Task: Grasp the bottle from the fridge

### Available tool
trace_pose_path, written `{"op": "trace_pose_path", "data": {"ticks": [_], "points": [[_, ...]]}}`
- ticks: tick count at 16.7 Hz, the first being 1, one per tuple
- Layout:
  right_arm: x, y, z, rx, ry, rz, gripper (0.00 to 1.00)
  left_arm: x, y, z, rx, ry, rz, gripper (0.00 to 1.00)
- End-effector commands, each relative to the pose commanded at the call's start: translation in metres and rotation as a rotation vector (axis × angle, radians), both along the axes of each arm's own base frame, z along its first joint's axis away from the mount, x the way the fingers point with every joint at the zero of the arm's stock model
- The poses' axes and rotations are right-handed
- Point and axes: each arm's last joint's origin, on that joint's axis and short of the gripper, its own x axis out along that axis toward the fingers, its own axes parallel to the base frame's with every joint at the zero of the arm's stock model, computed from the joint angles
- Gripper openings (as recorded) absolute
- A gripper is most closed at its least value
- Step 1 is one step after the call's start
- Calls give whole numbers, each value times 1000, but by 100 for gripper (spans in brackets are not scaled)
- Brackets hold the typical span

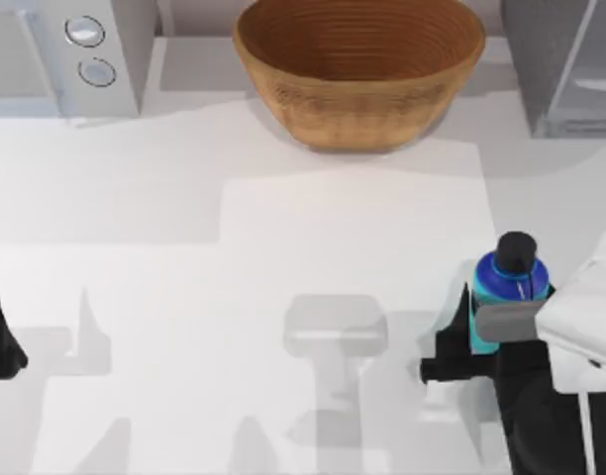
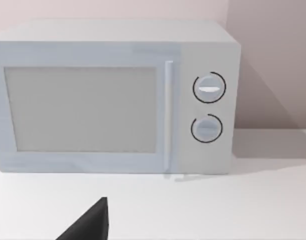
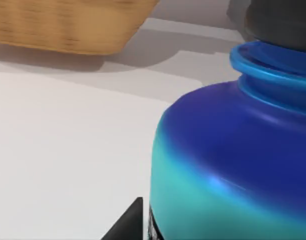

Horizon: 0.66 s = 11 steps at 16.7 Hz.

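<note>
The small blue bottle (image 1: 509, 277) with a black cap and teal lower band stands upright at the right side of the table, outside the fridge (image 1: 546, 69). My right gripper (image 1: 489, 334) is shut on its lower body. In the right wrist view the bottle (image 3: 233, 165) looms close, and one dark fingertip (image 3: 129, 222) shows beside its teal band. The grey fridge with its pale panel sits at the back right corner. My left gripper (image 1: 1, 341) is parked at the table's left edge.
A large woven bowl (image 1: 358, 69) stands at the back centre. A white microwave (image 1: 70, 54) with two round knobs sits at the back left, and it faces the left wrist camera (image 2: 113, 100). The white tabletop (image 1: 234, 297) stretches between the arms.
</note>
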Motion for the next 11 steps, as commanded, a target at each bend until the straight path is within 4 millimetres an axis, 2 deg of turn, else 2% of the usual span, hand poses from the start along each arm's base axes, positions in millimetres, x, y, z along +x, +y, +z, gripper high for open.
{"op": "trace_pose_path", "data": {"ticks": [5, 11], "points": [[0, 0, 0, 0, 0, 0, 98, 0, 0, 0, 0, 0, 0, 100], [0, 0, 0, 0, 0, 0, 100, 0, 0, 0, 0, 0, 0, 100]]}}
